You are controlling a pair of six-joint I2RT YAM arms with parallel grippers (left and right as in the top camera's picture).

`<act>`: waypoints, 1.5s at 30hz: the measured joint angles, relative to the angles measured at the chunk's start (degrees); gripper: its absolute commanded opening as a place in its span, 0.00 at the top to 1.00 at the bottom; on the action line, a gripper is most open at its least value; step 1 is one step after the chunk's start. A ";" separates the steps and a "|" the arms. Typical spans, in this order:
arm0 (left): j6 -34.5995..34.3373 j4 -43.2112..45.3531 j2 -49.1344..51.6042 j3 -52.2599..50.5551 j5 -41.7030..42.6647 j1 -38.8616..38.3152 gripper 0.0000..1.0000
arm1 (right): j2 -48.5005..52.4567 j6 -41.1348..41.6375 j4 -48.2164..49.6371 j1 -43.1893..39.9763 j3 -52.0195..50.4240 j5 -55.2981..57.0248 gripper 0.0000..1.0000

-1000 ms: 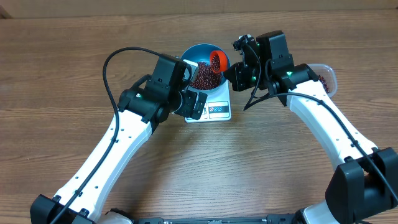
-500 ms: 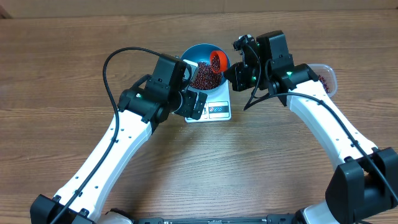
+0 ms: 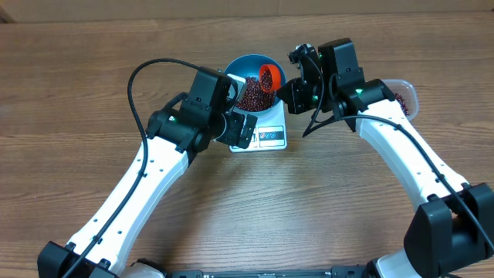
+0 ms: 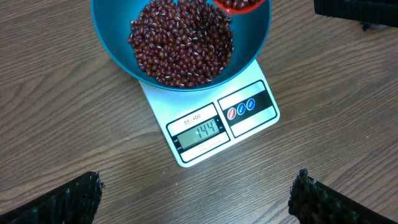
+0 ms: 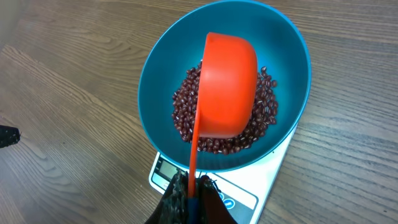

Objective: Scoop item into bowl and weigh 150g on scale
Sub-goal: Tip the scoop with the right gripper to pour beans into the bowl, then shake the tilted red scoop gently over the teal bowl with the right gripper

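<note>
Now right end effector (image 5: 189, 194) clamps scoop (image 5: 227, 87), handle toward bowl (image 5: 155, 81); left end effector (image 4: 196, 196) apart.

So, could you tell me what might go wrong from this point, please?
Overshoot: the display reads 144, and the scoop in the right pincer, tilted over the bowl of beans, holds more; tipping it all would likely pass the target. False reading: if the scoop presses on the bowl or heap, the scale could read wrong.
</note>
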 measured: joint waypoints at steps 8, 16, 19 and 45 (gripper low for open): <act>0.00 0.00 0.00 0.00 0.00 0.00 0.00 | 0.00 -2.25 -0.83 0.00 -0.02 -1.86 0.96; 0.00 0.00 0.00 0.00 0.00 0.00 0.00 | 0.00 -1.11 -0.74 -0.13 -0.02 -1.16 0.96; 0.00 0.00 0.00 0.00 0.00 0.00 0.01 | 0.00 -3.30 -1.03 -0.13 -0.02 -2.51 0.96; 0.00 0.02 0.00 0.00 0.00 0.00 0.00 | 0.00 -4.22 -1.11 -0.17 -0.02 -2.25 0.96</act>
